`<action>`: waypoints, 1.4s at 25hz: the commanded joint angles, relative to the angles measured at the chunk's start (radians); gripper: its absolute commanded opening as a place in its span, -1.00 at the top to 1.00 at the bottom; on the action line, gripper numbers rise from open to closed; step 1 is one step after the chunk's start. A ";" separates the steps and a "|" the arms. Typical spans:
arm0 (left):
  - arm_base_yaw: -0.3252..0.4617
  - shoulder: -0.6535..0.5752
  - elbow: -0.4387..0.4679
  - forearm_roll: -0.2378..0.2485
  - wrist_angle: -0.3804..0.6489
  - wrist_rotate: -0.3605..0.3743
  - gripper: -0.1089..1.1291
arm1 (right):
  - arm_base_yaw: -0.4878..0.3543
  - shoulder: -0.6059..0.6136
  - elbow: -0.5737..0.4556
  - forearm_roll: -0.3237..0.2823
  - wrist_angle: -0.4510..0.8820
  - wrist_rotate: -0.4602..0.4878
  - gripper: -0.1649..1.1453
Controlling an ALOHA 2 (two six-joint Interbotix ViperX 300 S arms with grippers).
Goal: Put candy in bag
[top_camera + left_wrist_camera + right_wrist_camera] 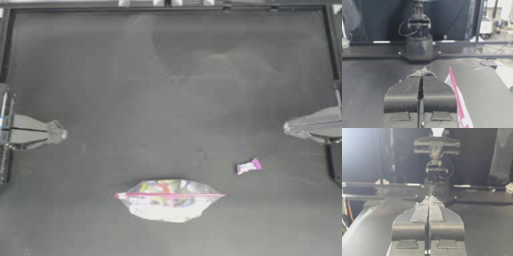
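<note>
The candy, a tiny whitish sweet with pink ends, lies on the table right of centre. The bag, clear crinkly plastic with a pink-red seal strip and coloured sweets inside, lies flat near the front middle. In the left wrist view the bag's strip shows beside the jaws. My left gripper rests shut at the left edge, far from both; its closed tips hold nothing. At the right edge, above the candy, my right gripper is also shut and empty, as its own view confirms.
A dark table with a raised rail along the back and sides. Each wrist view looks across at the opposite arm's base.
</note>
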 commanded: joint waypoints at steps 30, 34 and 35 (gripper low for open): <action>-0.018 -0.037 -0.044 0.012 0.133 0.035 -0.82 | 0.008 -0.011 -0.029 -0.043 0.041 0.021 -0.81; -0.021 -0.037 -0.044 0.014 0.156 0.057 -0.83 | 0.008 -0.003 -0.092 -0.028 0.156 0.023 -0.80; -0.025 -0.037 -0.044 0.012 0.166 0.061 -0.83 | 0.008 0.002 -0.110 -0.021 0.192 0.023 -0.80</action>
